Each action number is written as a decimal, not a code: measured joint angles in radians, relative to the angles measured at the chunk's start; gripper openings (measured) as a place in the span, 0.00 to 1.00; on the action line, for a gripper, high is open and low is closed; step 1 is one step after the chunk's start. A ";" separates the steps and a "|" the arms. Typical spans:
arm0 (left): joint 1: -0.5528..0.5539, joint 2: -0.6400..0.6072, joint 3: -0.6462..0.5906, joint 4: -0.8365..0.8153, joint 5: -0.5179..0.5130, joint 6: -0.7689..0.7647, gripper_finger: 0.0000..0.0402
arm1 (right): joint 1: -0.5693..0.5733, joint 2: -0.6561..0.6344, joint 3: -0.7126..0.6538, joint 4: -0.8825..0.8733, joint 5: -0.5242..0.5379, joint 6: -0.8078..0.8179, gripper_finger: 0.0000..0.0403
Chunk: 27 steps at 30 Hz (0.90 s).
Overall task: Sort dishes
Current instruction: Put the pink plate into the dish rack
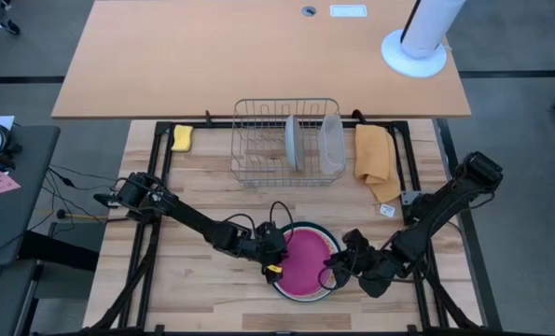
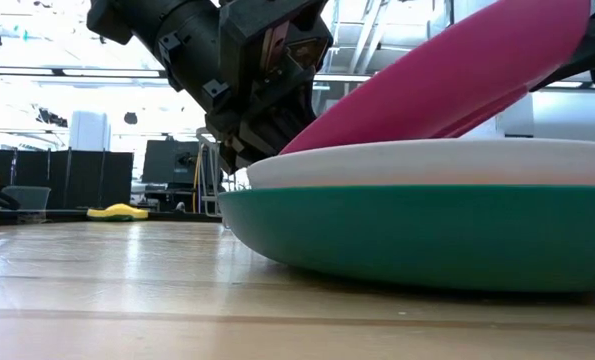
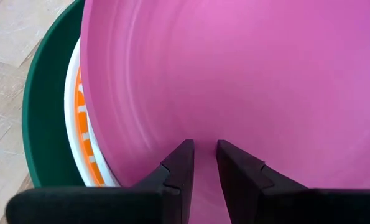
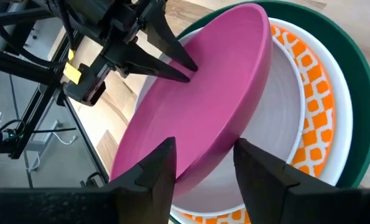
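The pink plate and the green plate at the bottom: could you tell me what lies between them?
Between the pink plate and the green plate lie the orange-patterned plate and a white plate, seen in the right wrist view.

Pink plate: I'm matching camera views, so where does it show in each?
High: pink plate atop the stack, bottom centre.
Low: tilted, upper right.
Left wrist: fills most of the picture.
Right wrist: centre, tilted.
Shared landmark: green plate beneath.

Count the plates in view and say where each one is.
5. Pale grey plate upright in the rack; pink plate tilted up off the stack between both hands; orange-patterned, white and green stacked beneath. None seem hidden.
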 joint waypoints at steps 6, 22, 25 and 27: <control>-0.002 0.000 0.000 0.002 0.000 -0.003 0.17 | -0.026 0.000 0.000 0.003 -0.043 -0.039 0.42; -0.003 0.000 0.001 0.072 -0.001 0.024 0.17 | -0.101 0.000 0.000 -0.046 -0.111 -0.169 0.29; -0.004 -0.007 0.005 0.086 0.006 0.040 0.17 | -0.101 0.000 -0.001 -0.060 -0.110 -0.179 0.21; -0.006 -0.016 0.024 0.088 0.007 0.065 0.17 | -0.102 0.000 -0.001 -0.078 -0.108 -0.181 0.16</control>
